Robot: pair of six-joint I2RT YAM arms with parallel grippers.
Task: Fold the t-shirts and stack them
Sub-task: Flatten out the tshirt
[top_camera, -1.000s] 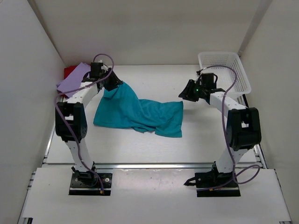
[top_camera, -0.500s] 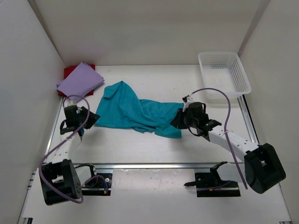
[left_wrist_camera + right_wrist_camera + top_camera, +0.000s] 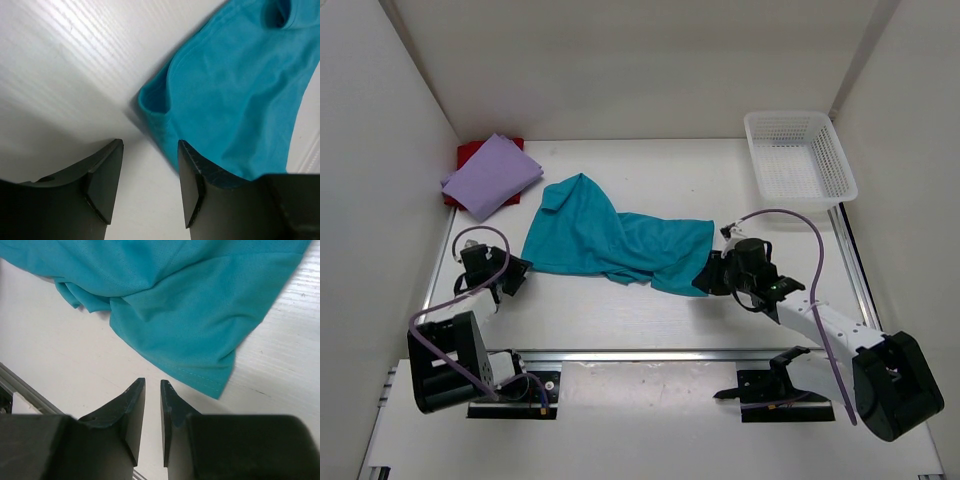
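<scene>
A teal t-shirt [image 3: 610, 240] lies crumpled and spread across the middle of the table. My left gripper [image 3: 517, 273] is low at the shirt's near-left corner, open and empty. In the left wrist view [image 3: 150, 146] that corner [image 3: 235, 90] lies just ahead, against the right finger. My right gripper [image 3: 706, 277] is low at the shirt's near-right corner. In the right wrist view [image 3: 152, 382] its jaws stand only a narrow gap apart with nothing between them, and the shirt's hem [image 3: 175, 305] lies just beyond the tips.
A folded purple shirt [image 3: 492, 175] lies on a red one [image 3: 470, 153] at the back left. A white mesh basket [image 3: 800, 155] stands at the back right. White walls enclose the table on three sides.
Both arms have come from the far side of the shirt down to its near corners. The left gripper let go of the shirt's top, which now lies flat.
</scene>
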